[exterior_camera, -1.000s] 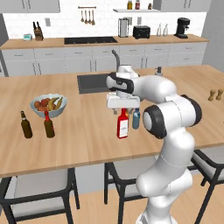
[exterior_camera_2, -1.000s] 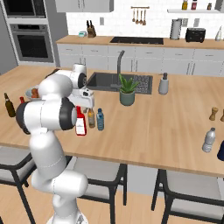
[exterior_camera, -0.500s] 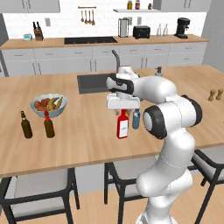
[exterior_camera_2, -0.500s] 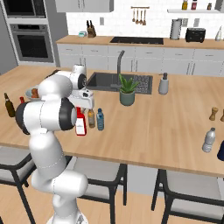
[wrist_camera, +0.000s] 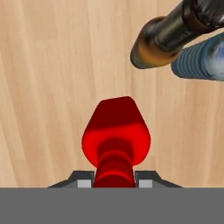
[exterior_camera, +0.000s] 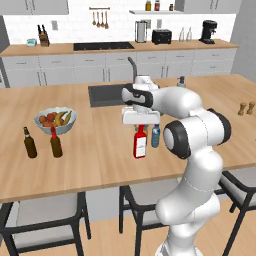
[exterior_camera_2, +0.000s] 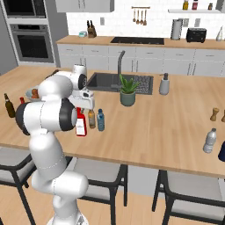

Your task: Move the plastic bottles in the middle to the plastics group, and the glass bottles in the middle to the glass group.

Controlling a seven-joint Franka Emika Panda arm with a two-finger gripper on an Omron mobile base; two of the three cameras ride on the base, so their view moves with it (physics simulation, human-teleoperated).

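Gripper [wrist_camera: 114,176] directly over red bottle [exterior_camera: 140,143], pointing down, 1 finger pad [wrist_camera: 84,180] on each side of the red cap. Pads appear touching the neck in hand view, closed onto it as far as can be judged. Red bottle upright on wooden counter [exterior_camera: 100,150], white label facing the left base camera; base seems to rest on the wood, though contact cannot be confirmed.

Amber bottle [exterior_camera_2: 91,118] upright just beside red bottle, on its sink side. Pale-blue water bottle [exterior_camera_2: 101,120] upright just beside amber bottle, blue cap on. All 3 close together mid-counter, none visibly touching.

Glass group near the counter's left end in left base view: plain dark bottle [exterior_camera: 30,142] and red-topped dark bottle [exterior_camera: 55,143], both upright, well apart from the middle cluster. Fruit bowl [exterior_camera: 55,119] just behind them.

Clear bottle [exterior_camera_2: 210,140] upright near the counter's far right in right base view. Potted plant [exterior_camera_2: 128,90] beside sink [exterior_camera_2: 105,81].
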